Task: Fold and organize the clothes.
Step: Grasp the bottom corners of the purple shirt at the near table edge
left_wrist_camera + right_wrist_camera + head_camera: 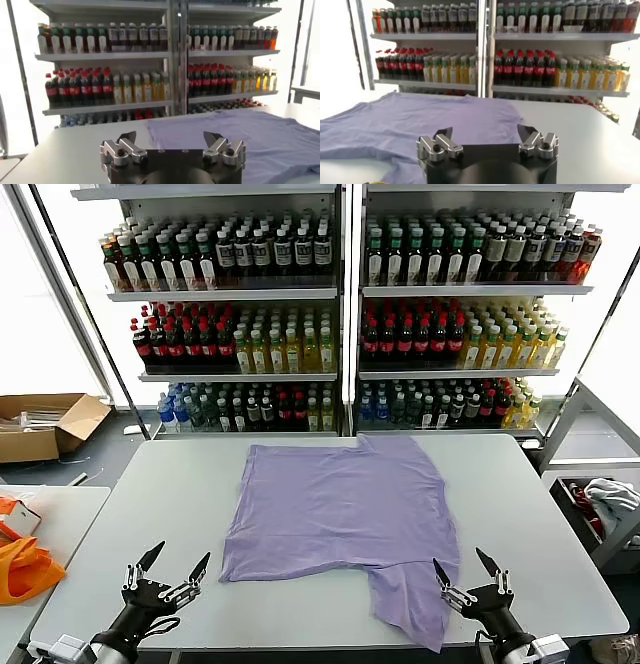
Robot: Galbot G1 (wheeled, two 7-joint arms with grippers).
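The lavender T-shirt (345, 509) lies spread on the grey table (150, 504), partly folded, with one flap reaching the front edge at the right; no print shows. My left gripper (175, 563) hovers open at the front left, a little short of the shirt's near left corner. My right gripper (465, 566) is open at the front right, just beside the shirt's hanging flap. In the left wrist view the left gripper (170, 136) faces the shirt (260, 140). In the right wrist view the right gripper (485, 131) sits low in front of the shirt (410, 120). Neither holds anything.
Shelves of drink bottles (340, 314) stand behind the table. An orange fabric item (25, 569) lies on a side table at the left, a cardboard box (40, 424) sits on the floor behind it, and a bin with cloth (600, 509) stands at the right.
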